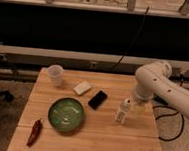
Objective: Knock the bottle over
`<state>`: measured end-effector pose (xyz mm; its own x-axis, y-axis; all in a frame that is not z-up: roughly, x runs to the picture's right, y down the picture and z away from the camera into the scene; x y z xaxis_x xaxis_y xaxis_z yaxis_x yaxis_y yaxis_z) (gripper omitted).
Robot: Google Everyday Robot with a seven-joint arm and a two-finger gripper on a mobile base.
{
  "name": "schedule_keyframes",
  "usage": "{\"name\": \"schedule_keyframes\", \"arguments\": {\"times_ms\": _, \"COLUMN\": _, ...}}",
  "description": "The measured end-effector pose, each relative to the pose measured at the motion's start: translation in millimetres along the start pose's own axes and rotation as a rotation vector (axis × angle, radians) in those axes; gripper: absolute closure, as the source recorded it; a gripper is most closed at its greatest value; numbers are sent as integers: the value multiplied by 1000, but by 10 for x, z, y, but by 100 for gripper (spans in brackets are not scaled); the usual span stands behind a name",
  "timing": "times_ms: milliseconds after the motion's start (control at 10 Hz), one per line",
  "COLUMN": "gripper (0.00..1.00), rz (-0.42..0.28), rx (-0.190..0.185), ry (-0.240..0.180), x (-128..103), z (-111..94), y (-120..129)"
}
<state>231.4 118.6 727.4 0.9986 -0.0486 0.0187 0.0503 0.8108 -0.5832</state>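
The bottle (123,112) is small, slim and whitish. It stands upright on the wooden table (101,141), right of the middle. My white arm comes in from the right and bends down toward the table. My gripper (136,100) hangs just behind and to the right of the bottle's top, very close to it. I cannot tell whether it touches the bottle.
A translucent white cup (56,75) stands at the back left. A pale sponge (82,88) and a black phone (97,99) lie near the middle. A green bowl (66,114) and a red chili (34,132) are at the front left. Cables hang off the table's right edge.
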Motion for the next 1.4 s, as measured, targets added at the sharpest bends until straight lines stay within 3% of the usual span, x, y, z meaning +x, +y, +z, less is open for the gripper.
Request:
{"name": "schedule_keyframes", "arguments": {"times_ms": 200, "gripper": 38, "rz": -5, "rx": -2, "ry": -4, "x": -40, "z": 5, "y": -14}}
{"name": "schedule_keyframes", "arguments": {"times_ms": 300, "gripper": 41, "rz": -7, "rx": -3, "ry": -5, "x": -51, "z": 6, "y": -18}}
{"name": "schedule_keyframes", "arguments": {"times_ms": 600, "gripper": 23, "rz": -14, "rx": -8, "ry": -9, "x": -76, "z": 14, "y": -18}}
{"name": "schedule_keyframes", "arguments": {"times_ms": 700, "gripper": 21, "rz": -15, "rx": -11, "ry": -12, "x": -104, "z": 15, "y": -14}}
{"name": "schedule_keyframes", "arguments": {"times_ms": 1100, "gripper": 43, "rz": -27, "rx": -17, "ry": -22, "x": -232, "z": 12, "y": -30}}
{"name": "schedule_keyframes", "arguments": {"times_ms": 1400, "gripper": 32, "rz": -42, "rx": -27, "ry": -24, "x": -208, "z": 15, "y": -10}}
